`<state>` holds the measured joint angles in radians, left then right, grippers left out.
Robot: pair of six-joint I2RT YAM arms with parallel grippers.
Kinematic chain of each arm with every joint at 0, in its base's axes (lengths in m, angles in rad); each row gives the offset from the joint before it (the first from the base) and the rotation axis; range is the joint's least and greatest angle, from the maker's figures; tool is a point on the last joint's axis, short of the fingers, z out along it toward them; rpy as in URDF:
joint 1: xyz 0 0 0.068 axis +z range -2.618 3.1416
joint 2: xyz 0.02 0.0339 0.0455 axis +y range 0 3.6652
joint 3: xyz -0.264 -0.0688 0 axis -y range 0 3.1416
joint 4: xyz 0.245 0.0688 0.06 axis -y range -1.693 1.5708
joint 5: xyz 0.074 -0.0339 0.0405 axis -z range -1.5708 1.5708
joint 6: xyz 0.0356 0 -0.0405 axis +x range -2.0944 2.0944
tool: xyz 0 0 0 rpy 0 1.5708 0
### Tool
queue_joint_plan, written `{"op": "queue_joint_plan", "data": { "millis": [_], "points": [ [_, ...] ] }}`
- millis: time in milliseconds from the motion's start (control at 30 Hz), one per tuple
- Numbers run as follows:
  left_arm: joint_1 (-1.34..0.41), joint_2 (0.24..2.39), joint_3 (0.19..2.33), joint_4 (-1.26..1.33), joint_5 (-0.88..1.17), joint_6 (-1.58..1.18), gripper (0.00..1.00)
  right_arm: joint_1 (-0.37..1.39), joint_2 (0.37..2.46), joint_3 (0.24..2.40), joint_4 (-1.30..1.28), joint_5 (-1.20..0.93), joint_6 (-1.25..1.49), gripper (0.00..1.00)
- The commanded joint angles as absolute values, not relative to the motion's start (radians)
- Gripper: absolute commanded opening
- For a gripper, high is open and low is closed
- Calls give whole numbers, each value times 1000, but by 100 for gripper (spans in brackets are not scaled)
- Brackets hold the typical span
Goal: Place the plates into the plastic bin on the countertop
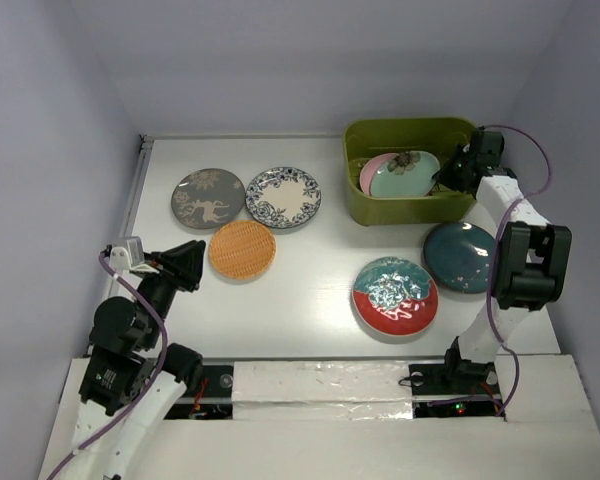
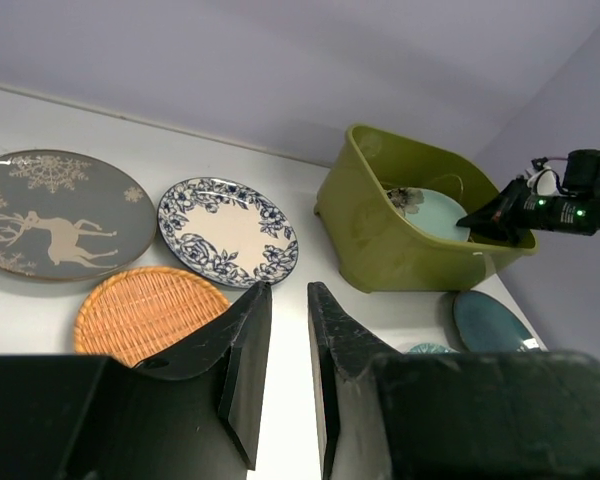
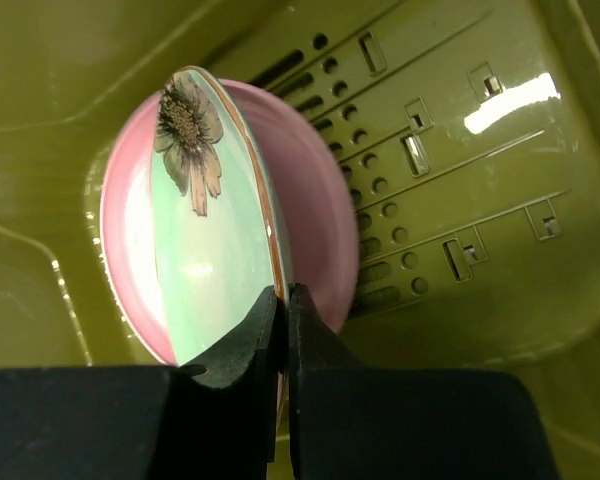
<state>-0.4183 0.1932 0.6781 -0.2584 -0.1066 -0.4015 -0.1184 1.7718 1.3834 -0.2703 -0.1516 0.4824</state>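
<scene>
The olive-green plastic bin (image 1: 410, 125) stands at the back right of the white countertop (image 1: 310, 270). Inside it a mint green plate (image 3: 205, 250) with a brown flower is held at a slant over a pink plate (image 3: 315, 200). My right gripper (image 3: 282, 292) is shut on the mint plate's rim, reaching in over the bin's right end (image 1: 450, 178). My left gripper (image 2: 288, 290) hovers near the orange plate (image 1: 242, 249), its jaws a little apart with nothing between them. On the countertop lie the grey deer plate (image 1: 208, 197), the blue floral plate (image 1: 283, 196), the red-and-teal plate (image 1: 395, 294) and the dark teal plate (image 1: 460, 257).
Pale walls close in the countertop on three sides. A strip of silver tape (image 1: 320, 385) runs along the near edge between the arm bases. The right arm's cable (image 1: 535, 150) loops beside the bin's right end.
</scene>
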Motion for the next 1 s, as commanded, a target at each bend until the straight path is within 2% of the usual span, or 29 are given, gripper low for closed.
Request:
{"op": "queue_joint_plan", "data": {
  "millis": [0,100,200,233,367,433,600,667,700,733,767,800,933,967],
  "points": [
    [-423,175,675,-213,-100,-396,19,-126,1758,1471,-207,-126,460,0],
    [-423,175,675,-213,-103,-394,20,-126,1789,1479,-241,-88,443,0],
    [-423,175,675,-212,-98,-394,20,-126,1813,1488,-268,-51,430,21],
    [-423,173,675,-213,-98,-394,20,-126,1815,1486,-275,-42,430,37],
    [-423,164,676,-213,-98,-394,20,-126,1784,1470,-275,-3,426,63],
    [-423,164,676,-215,-95,-394,20,-126,1738,1462,-272,24,428,70],
    [-423,163,675,-212,-91,-394,20,-92,1599,1424,-256,31,439,72],
    [-423,164,675,-213,-92,-394,20,-45,1498,1384,-200,31,446,62],
    [-423,164,675,-212,-92,-393,20,30,1459,1329,-177,34,452,52],
    [-423,163,675,-213,-92,-394,18,79,1392,1294,-152,37,462,22],
    [-423,163,675,-213,-94,-394,16,134,1362,1254,-80,31,485,9],
    [-423,163,675,-215,-95,-394,14,193,1342,1212,-40,19,497,2],
    [-423,170,676,-219,-115,-400,0,543,1367,1046,122,34,616,0],
    [-423,170,676,-222,-123,-402,0,593,1424,1040,162,66,662,0]
  ]
}}
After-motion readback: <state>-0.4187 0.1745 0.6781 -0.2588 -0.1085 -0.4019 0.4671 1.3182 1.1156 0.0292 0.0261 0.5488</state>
